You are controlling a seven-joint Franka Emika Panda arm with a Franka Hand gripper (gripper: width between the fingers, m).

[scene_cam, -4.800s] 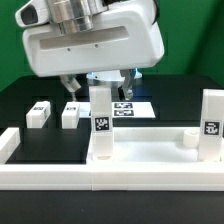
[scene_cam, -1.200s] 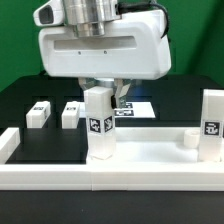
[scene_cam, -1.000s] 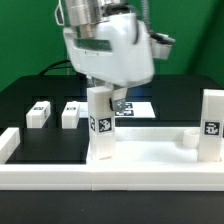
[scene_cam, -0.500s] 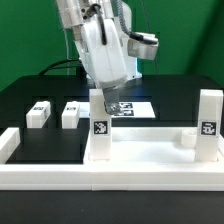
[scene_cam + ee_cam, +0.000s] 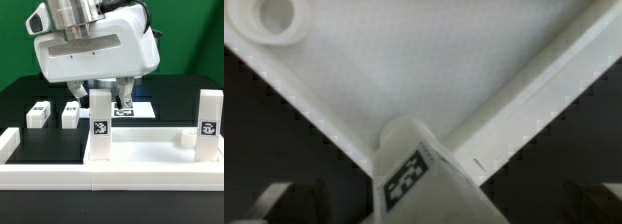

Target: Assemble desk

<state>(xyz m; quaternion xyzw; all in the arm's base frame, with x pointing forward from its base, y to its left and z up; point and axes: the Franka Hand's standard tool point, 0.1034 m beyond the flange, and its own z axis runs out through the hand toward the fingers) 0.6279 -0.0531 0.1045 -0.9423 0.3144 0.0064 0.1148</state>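
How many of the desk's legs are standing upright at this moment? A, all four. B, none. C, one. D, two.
D: the middle leg and the right-hand leg stand upright, while the far-left leg and the leg next to it lie flat on the black table.

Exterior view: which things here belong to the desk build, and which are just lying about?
Job in hand:
tabletop panel
centre leg, upright under the open hand
leg at the exterior view's right, upright
loose leg and other loose leg, lying down

Just lying about:
marker board
border wall
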